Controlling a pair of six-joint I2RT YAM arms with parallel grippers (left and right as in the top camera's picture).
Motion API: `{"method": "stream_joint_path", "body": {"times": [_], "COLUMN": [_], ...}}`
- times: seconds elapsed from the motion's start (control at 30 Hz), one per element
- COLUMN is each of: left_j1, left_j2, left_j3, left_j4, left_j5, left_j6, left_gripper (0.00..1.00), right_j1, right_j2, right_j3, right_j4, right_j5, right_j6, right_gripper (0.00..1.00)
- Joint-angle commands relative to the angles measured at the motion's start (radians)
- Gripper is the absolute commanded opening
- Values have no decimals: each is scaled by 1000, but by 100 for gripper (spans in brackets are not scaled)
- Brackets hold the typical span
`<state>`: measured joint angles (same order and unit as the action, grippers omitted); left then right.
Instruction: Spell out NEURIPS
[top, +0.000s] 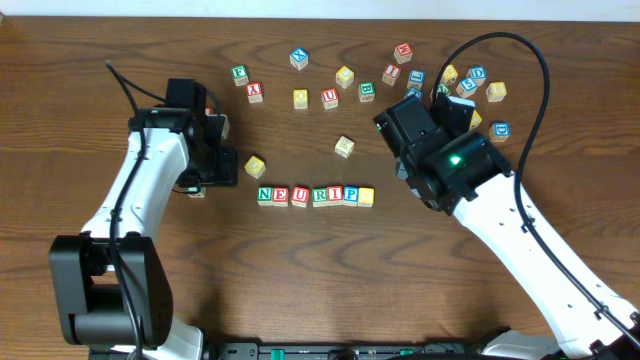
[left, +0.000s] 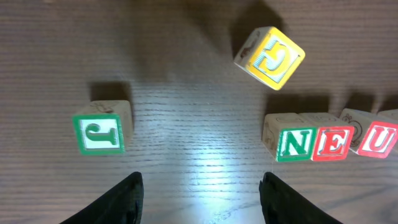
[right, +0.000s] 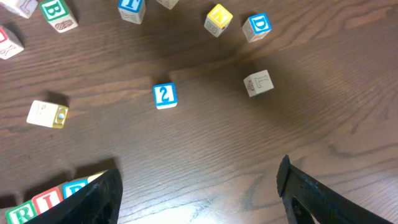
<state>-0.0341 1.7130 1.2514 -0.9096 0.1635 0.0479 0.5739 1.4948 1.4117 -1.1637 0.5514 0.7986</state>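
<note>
The NEURIPS cubes stand in one row at mid-table: green N (top: 265, 195), red E (top: 282, 195), red U (top: 300, 195), green R (top: 318, 195), red I (top: 335, 194), blue P (top: 351, 194) and a yellow-faced cube (top: 366, 195). The left wrist view shows N (left: 293, 142) and E (left: 379, 140) touching side by side, with U slightly apart. R (right: 22, 213), I (right: 48, 202) and P (right: 74, 188) show in the right wrist view. My left gripper (top: 222, 168) (left: 202, 199) is open over bare wood left of the row. My right gripper (top: 392, 128) (right: 199, 186) is open and empty, right of the row.
A green J cube (left: 99, 134) and a tilted yellow G cube (left: 270, 57) lie near my left gripper. Loose cubes lie beyond my right gripper, among them a blue 2 (right: 165, 96), an L (right: 258, 82) and a blue D (right: 257, 26). Several more are scattered along the back (top: 345, 76).
</note>
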Motion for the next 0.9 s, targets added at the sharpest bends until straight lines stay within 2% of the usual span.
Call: {"method": "stream_joint_path", "body": {"times": [0.0, 0.07, 0.33, 0.87], "left_j1": [-19, -31, -33, -75], "left_j2": [-3, -3, -3, -2], "left_j3": [-8, -10, -39, -167], "left_j4": [-6, -5, 34, 143], "left_j5": [-91, -151, -157, -89], "left_j6": [-47, -71, -72, -68], "left_gripper": [59, 59, 60, 59], "right_j1": [-12, -12, -12, -13], "right_j2": [-10, -10, -10, -10], "right_j3": [19, 19, 19, 19], "right_j4": [-4, -4, 1, 3], "right_j5": [27, 27, 26, 26], "right_j6": [-19, -23, -22, -37], "right_gripper": [75, 75, 75, 75]}}
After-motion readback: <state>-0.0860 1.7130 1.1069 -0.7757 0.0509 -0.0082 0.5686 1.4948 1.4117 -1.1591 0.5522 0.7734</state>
